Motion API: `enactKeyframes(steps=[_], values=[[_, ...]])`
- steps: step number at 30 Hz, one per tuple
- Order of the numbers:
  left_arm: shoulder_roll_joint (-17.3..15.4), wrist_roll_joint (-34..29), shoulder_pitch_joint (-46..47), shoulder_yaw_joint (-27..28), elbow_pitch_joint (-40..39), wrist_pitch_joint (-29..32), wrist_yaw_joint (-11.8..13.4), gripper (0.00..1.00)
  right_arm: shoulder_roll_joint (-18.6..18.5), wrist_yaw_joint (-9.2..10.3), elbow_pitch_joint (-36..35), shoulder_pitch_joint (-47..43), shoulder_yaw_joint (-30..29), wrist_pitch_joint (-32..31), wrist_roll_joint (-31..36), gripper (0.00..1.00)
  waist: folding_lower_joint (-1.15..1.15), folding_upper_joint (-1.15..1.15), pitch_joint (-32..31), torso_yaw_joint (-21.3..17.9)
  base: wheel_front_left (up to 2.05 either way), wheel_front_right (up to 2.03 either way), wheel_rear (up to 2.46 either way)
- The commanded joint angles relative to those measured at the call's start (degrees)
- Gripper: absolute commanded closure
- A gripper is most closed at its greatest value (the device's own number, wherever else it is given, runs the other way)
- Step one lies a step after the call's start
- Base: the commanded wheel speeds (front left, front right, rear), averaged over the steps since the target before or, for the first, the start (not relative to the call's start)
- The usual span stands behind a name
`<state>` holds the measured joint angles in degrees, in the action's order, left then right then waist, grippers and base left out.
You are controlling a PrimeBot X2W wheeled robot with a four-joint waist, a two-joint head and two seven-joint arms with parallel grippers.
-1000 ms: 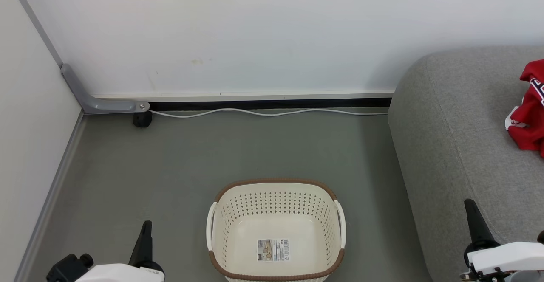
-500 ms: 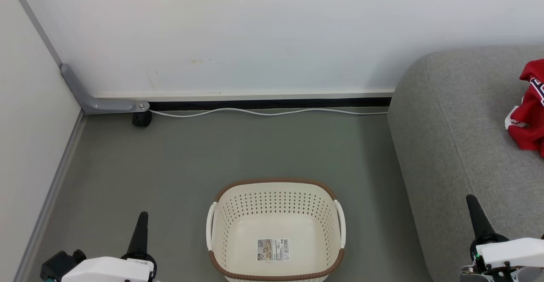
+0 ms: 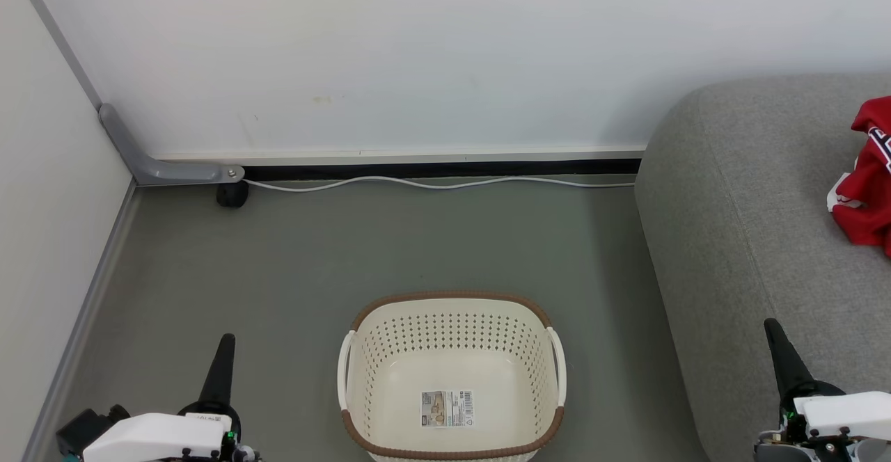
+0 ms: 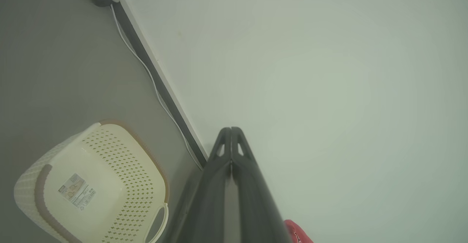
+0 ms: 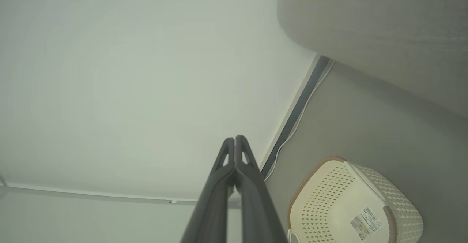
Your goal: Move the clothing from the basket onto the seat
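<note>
Red clothing [image 3: 870, 197] on grey fabric seat [image 3: 752, 253], perforated cream basket [image 3: 452, 340], left pincer [image 4: 231, 129] and right pincer [image 5: 234, 138] pressed together

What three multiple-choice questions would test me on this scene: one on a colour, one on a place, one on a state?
1. The laundry basket has a rim that is: A brown, B blue, C black.
2. The red clothing lies: A in the basket, B on the grey sofa, C on the floor.
3. The left gripper is: A open, B shut on clothing, C shut and empty.
Answers: 1 A, the woven-look band is brown; 2 B, it rests on the sofa; 3 C, its fingers meet with nothing between.
</note>
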<state>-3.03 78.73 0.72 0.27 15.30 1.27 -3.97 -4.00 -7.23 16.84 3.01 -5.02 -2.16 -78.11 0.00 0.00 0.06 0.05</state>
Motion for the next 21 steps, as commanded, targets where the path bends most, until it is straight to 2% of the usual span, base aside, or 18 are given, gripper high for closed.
enactKeyframes(steps=[1, 21], values=[[-0.83, 1.86, 3.28, 2.06, -1.34, 0.52, -0.84, 1.00, -0.37, -0.21, -2.15, 2.65, 0.59, -0.91, -1.96, 1.00, 0.00, 0.00, 0.01, 0.00, 0.00, 0.00, 0.00], [-0.82, 13.35, 5.16, 4.65, -1.30, 3.81, -3.26, 1.00, 0.98, -0.25, -2.75, 3.13, -1.37, -4.05, -12.87, 1.00, 0.00, 0.00, 0.11, -0.04, 0.00, 0.00, 0.00]])
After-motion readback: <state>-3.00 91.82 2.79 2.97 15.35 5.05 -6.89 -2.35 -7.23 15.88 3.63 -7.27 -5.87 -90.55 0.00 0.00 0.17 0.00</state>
